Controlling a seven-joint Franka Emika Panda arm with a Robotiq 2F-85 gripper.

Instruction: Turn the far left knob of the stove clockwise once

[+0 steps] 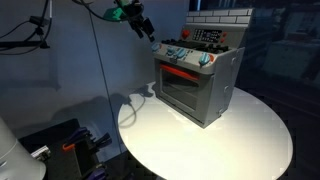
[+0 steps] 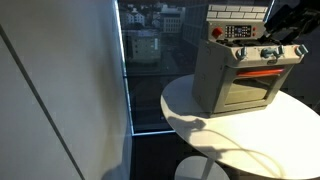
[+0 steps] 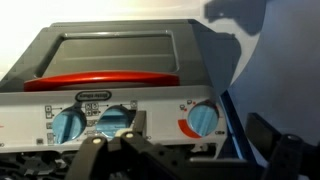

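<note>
A toy stove point(image 1: 196, 82) with a red oven handle stands on a round white table point(image 1: 250, 140); it also shows in an exterior view point(image 2: 235, 75). My gripper point(image 1: 146, 30) hangs open and empty in the air just off the stove's upper left end, not touching it; it also shows in an exterior view point(image 2: 286, 28). The wrist view looks upside down: the oven door lies above the knob panel. Blue knobs show there, one point(image 3: 203, 118) at the right end and two point(image 3: 68, 123) point(image 3: 115, 120) at the left. My dark fingers point(image 3: 198, 152) straddle the right-end knob in that view, short of it.
The stove has a brick-patterned back panel point(image 1: 215, 20). A cable's shadow lies on the table beside the stove. Dark equipment point(image 1: 60, 145) sits low next to the table. A window and a pale wall point(image 2: 60, 90) stand behind the table.
</note>
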